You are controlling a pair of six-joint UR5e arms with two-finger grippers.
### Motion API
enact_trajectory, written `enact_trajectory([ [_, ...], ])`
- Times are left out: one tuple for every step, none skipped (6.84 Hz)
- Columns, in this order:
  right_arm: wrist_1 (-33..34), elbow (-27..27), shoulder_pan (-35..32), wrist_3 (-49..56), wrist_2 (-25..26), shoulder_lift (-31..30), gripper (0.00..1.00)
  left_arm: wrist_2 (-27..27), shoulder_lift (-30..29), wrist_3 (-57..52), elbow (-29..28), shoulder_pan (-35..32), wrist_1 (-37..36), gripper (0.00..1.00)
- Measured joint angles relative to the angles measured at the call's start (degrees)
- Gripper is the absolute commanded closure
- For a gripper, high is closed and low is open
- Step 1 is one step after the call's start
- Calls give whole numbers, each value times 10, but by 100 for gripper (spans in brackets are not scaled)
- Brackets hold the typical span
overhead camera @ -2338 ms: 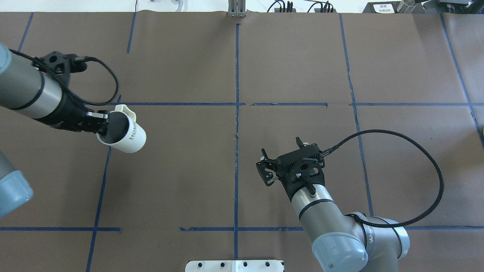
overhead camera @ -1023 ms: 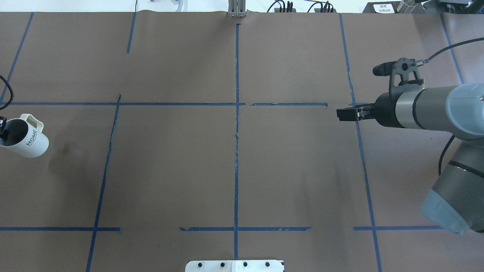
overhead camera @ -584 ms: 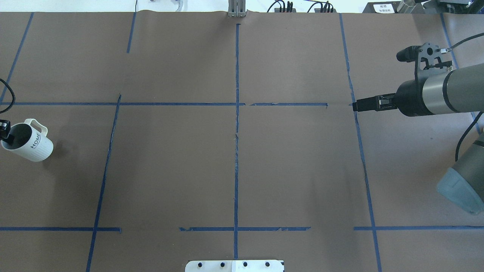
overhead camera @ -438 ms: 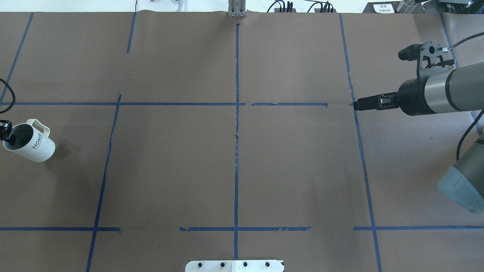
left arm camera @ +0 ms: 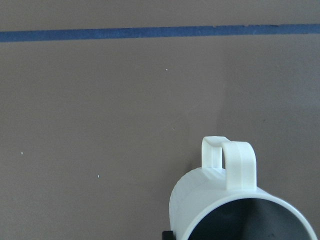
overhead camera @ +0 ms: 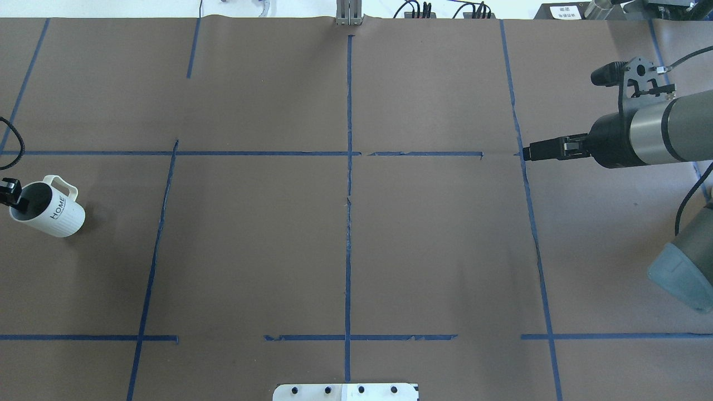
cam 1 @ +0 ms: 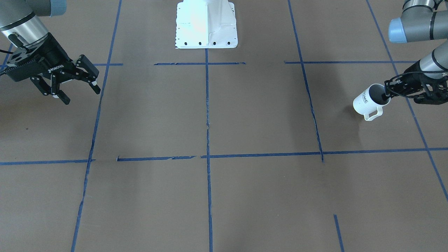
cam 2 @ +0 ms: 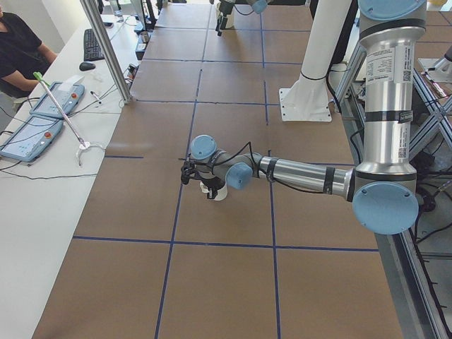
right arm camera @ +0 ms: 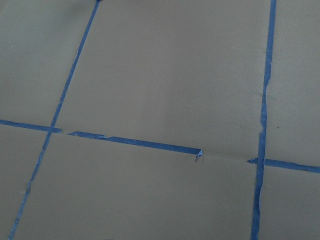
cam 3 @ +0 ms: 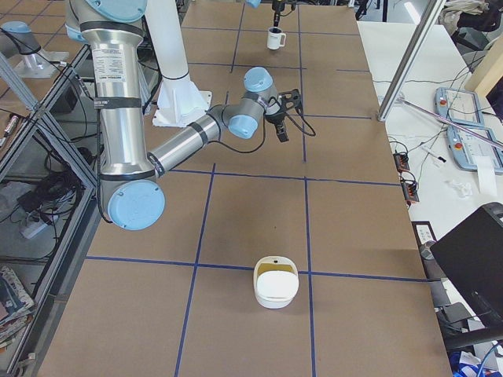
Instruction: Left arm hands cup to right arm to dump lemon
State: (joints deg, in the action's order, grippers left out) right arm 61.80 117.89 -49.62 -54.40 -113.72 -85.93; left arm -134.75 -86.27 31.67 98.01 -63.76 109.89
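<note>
Now | cup [overhead camera: 60,216] cream, ribbed, black HOME, tilted | inside apparently grey

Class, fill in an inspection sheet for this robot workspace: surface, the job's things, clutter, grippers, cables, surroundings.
Surface: brown table gridded with blue tape; white base plate at the robot's side.
Job's things: cup tilted, at the robot's far left; lemon: nothing seen.
Clutter: white container with a pale yellow inside, near the table's right end.
Grippers: left gripper shut on the cup's rim; right gripper open, empty.
Cables: black cable hangs by the right arm; plugs at the far edge.
Surroundings: side bench with pendants, a keyboard, and a seated person.
</note>
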Motion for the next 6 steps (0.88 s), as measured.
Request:
enact_trajectory([
  [0,0,-1,0,0,0,0,0,0,0,-3,1,2,0],
  [1,-1,-3,0,-2,-1,0,0,0,-1,-3,1,3,0],
  [2,-2,-14,0,-16,-3,0,0,0,-1,0,1,2,0],
  [3,-4,-38,0,-46,-7,0,-1,4,-2,15,-2,1,0],
  [15,-5,-72,1,-79,-15,0,1,14,-3,44,-19,-1,0],
  [50,-6,-104,7,-108,-22,0,1,24,-15,67,-52,-4,0],
])
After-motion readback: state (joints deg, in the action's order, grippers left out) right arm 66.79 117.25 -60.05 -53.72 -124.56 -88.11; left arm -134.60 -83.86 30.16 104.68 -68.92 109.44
